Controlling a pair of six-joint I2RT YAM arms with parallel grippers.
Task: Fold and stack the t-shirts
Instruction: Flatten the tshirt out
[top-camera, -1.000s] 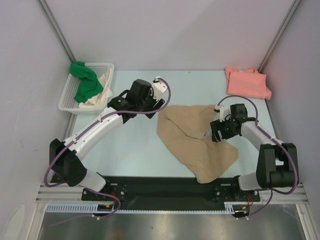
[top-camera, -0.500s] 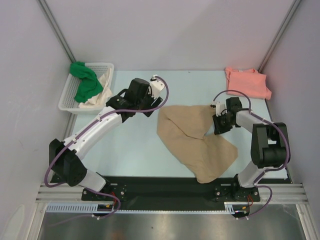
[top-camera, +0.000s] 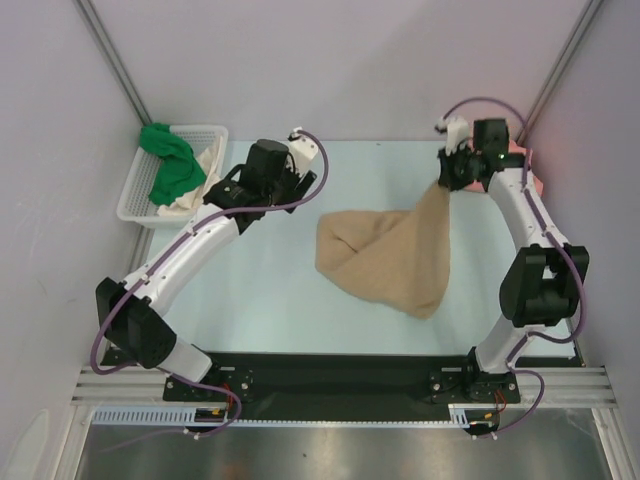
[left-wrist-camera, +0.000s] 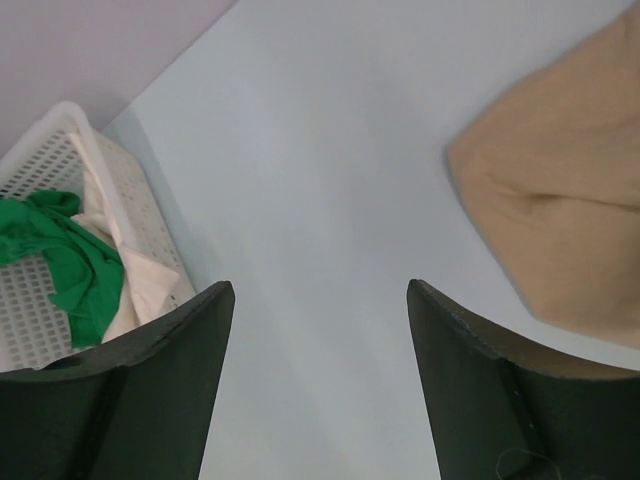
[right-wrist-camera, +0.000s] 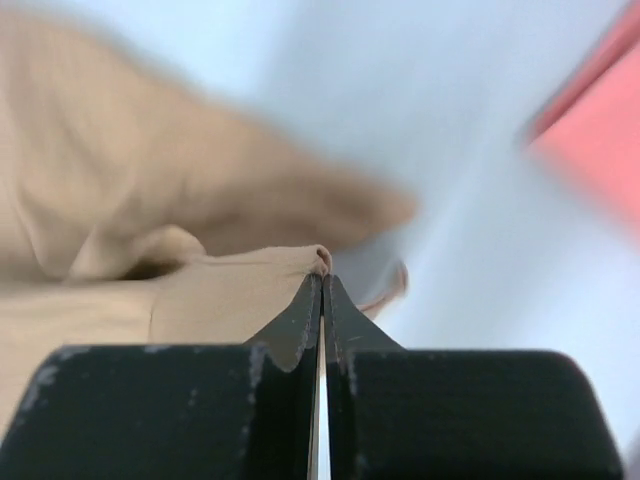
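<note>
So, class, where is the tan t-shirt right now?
In the top view the tan t-shirt lies on the table, right of centre, its far corner pinched and raised by the right pincer near the salmon t-shirt at far right.

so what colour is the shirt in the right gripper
Tan t-shirt, in the right gripper; top external view shows it best.

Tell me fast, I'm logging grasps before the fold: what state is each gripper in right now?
Left gripper: open, holding nothing.
Right gripper: shut on an edge of the tan t-shirt.
</note>
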